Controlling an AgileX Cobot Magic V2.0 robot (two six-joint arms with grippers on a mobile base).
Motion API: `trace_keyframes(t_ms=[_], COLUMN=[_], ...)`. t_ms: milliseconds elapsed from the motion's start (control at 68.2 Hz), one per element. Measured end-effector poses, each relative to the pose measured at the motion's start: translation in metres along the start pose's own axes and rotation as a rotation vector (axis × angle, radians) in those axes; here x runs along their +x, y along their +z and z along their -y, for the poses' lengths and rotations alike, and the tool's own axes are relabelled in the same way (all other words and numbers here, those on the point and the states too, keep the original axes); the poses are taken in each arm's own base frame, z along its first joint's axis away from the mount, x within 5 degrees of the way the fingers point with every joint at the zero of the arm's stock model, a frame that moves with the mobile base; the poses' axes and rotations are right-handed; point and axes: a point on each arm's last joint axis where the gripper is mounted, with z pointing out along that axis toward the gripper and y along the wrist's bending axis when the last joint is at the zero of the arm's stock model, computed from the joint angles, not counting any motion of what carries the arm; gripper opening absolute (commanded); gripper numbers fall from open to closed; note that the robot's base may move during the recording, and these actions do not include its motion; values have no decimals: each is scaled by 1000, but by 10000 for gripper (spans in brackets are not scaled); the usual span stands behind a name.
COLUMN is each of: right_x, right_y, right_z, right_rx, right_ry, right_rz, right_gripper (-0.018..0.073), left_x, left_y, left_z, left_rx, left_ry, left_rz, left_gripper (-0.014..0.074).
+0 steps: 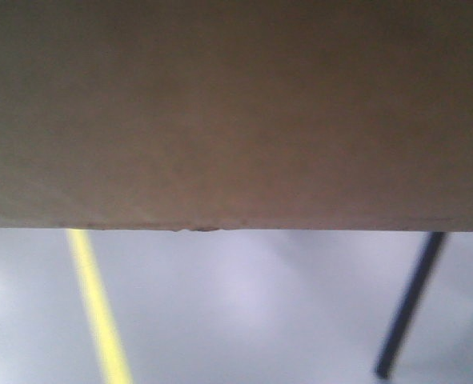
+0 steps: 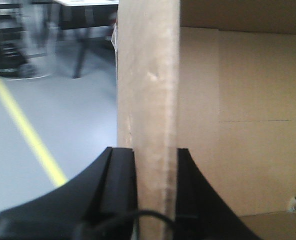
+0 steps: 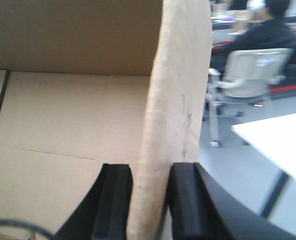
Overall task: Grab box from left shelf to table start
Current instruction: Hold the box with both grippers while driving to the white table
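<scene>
- In the left wrist view we see a yellow line (image 2: 27, 132) crossing the grey floor (image 2: 72, 115) from 10 o'clock down to 7 o'clock.
- The left gripper (image 2: 157, 192) is almost closed. Its two black fingers (image 2: 120, 185) press on either face of one wall of the box (image 2: 148, 85).
- That wall stands upright from 6 to 12 o'clock, and the box's plain brown inside lies at 3 o'clock.
- In the front view the box sits close to the lens and fills the upper half, with its lower edge level.
- Beneath that edge we see floor, the yellow line at 7 o'clock and dark legs (image 1: 408, 304) at 5 o'clock.
- The right gripper (image 3: 152, 200) is drawn in just as far and pinches another upright wall of the box between its fingers. The brown inside lies at 9 o'clock.
- The table (image 3: 275, 140) shows at 4 o'clock in the right wrist view, apart from the box.
- A seated person (image 3: 263, 35) in a pale chair (image 3: 248, 75) is at 1 o'clock, further back.
</scene>
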Motion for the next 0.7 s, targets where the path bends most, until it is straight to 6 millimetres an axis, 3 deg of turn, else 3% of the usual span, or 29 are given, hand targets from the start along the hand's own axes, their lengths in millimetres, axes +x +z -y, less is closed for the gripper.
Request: trace_keyframes(t_ms=[704], right_x=[0], right_y=[0], right_z=[0], right_rx=[0], right_ry=[0], right_rz=[0], right_gripper=[57], left_x=[0], left_y=[0], left_z=[0], left_rx=[0], left_ry=[0], left_rz=[0], left_gripper=[-92])
